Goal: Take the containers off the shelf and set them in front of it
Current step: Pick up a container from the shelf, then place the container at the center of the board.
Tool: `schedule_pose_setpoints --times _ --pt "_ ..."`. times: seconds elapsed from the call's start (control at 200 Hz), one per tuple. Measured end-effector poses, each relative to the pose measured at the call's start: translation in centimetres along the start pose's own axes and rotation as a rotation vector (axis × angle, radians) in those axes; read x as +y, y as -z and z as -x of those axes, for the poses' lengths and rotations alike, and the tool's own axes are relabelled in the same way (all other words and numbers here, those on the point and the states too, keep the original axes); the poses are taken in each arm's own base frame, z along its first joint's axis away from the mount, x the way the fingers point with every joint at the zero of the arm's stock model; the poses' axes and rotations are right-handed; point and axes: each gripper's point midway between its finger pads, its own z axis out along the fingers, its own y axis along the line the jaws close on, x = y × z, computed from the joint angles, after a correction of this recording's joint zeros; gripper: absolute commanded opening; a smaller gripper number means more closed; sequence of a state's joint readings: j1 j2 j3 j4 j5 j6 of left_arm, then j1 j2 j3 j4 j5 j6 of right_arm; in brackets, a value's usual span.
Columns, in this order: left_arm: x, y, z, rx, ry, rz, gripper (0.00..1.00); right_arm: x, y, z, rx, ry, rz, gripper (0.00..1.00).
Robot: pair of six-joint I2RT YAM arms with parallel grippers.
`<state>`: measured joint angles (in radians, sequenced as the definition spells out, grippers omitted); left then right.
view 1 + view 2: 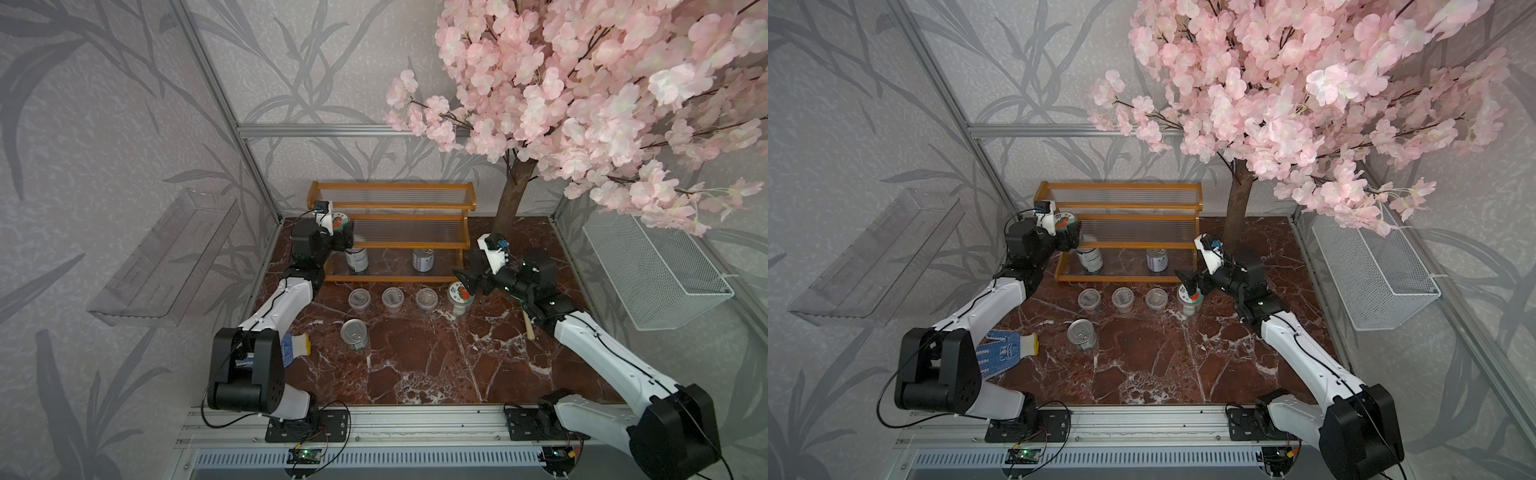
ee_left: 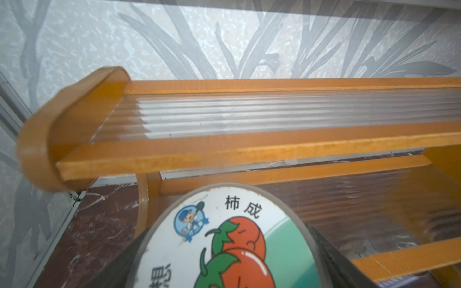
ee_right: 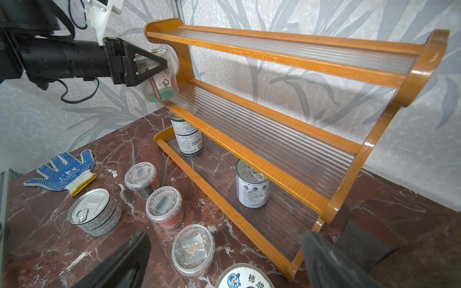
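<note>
Left gripper (image 1: 341, 237) pinches a picture-lidded glass jar (image 3: 161, 82), tilted, just off the middle tier of the wooden shelf (image 1: 390, 206); right gripper (image 1: 467, 284) hangs spread over the twin jar (image 1: 459, 296) on the marble table (image 1: 415, 365). Next, likely: set it upright beside the plastic cups (image 1: 392, 297).

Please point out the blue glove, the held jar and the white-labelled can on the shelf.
blue glove (image 3: 66, 174), right wrist view, palm.
held jar (image 3: 164, 84), right wrist view, glass side.
white-labelled can (image 3: 252, 194), right wrist view, label.
</note>
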<state>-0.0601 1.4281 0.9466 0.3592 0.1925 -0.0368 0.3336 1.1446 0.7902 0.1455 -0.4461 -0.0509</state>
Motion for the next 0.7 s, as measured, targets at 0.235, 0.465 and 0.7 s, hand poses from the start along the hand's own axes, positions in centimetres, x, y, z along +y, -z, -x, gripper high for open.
schedule_pose_setpoints --times 0.235,0.465,0.7 --pt "-4.5 5.5 -0.2 0.019 0.006 -0.064 0.84 0.0 0.0 0.0 0.0 0.0 0.001 0.99" --pt "-12.5 11.2 -2.7 0.037 0.051 -0.199 0.83 0.1 0.0 0.0 -0.001 0.001 0.005 0.99" --pt "-18.1 14.5 -10.5 0.205 0.063 -0.256 0.83 0.1 0.0 0.0 0.0 0.003 0.008 0.99"
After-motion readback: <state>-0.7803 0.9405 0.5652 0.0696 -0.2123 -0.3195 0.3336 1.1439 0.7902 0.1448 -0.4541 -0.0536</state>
